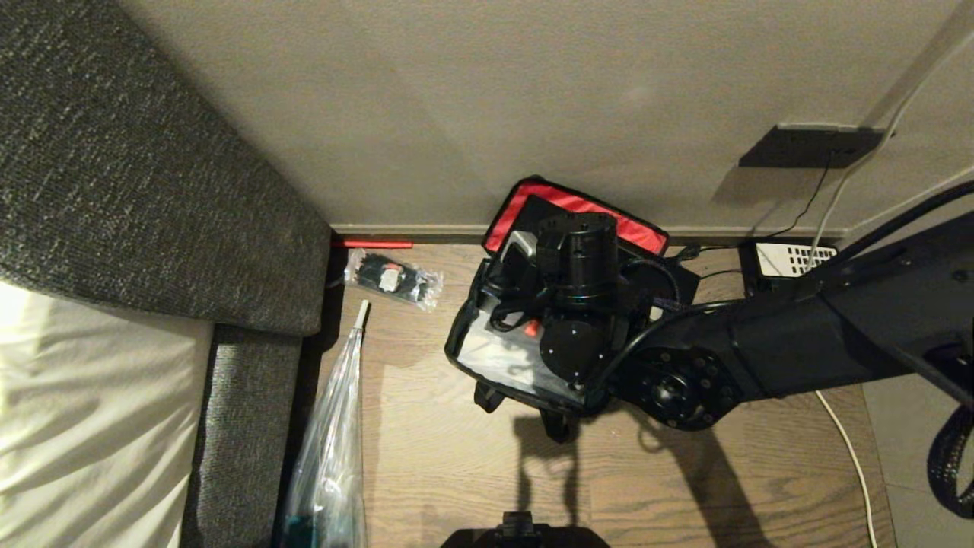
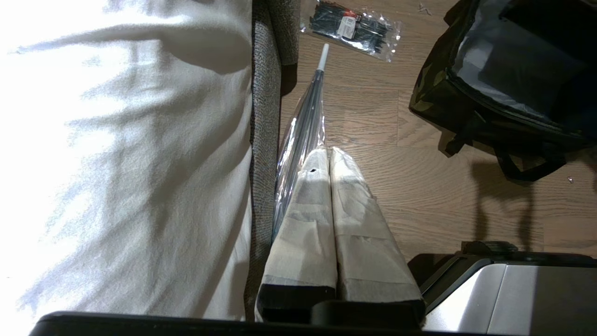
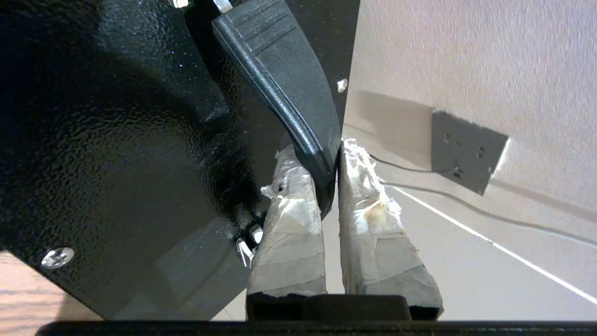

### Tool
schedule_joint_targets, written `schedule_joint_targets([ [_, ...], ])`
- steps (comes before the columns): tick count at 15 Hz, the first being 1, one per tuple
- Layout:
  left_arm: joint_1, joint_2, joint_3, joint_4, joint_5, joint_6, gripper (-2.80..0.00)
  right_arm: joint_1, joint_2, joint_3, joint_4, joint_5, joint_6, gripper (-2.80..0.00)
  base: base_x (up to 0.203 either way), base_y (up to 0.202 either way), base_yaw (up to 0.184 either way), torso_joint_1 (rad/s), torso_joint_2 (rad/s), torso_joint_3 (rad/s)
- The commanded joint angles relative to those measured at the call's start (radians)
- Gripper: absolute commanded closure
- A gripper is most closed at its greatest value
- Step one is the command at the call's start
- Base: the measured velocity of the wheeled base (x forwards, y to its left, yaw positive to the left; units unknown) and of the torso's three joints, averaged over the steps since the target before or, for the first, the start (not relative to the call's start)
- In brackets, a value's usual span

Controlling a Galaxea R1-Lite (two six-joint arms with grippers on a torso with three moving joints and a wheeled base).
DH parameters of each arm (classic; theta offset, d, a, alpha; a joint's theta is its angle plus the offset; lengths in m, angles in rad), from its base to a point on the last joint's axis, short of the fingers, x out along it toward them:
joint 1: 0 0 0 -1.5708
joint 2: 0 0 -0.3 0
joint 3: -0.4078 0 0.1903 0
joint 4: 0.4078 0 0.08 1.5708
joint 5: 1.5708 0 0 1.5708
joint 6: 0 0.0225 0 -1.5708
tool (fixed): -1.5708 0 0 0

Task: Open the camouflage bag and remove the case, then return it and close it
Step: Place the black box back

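Between the right hand's taped fingers, clenched tight, sits the black hard case's long handle, carrying it over the open camouflage fabric bag.

wood floor, camouflage bag, tie packet

Camouflage bag: green-brown-black camo shell, red lid lining, silvery inner lining, black straps. Case: black pebbled finish, black handle, small red button. Right tool and left tool: fingers wrapped in off-white tape. Floor: brown wood grain. Near the bag: grey woven sofa, white sheet, beige wall, clear packet of black ties.
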Motion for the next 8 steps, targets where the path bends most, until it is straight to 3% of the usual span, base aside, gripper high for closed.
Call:
schedule_joint_targets([
  [1,0.0,0.001,0.0,0.0,0.0,0.001,0.0,0.004,0.045,-0.054,0.007,-0.006,-0.005,0.0,0.0,0.0,0.0,0.0,0.0,0.0],
  [8,0.0,0.001,0.0,0.0,0.0,-0.001,0.0,0.023,0.117,-0.169,0.046,-0.006,-0.003,0.0,0.0,0.0,0.0,0.0,0.0,0.0],
])
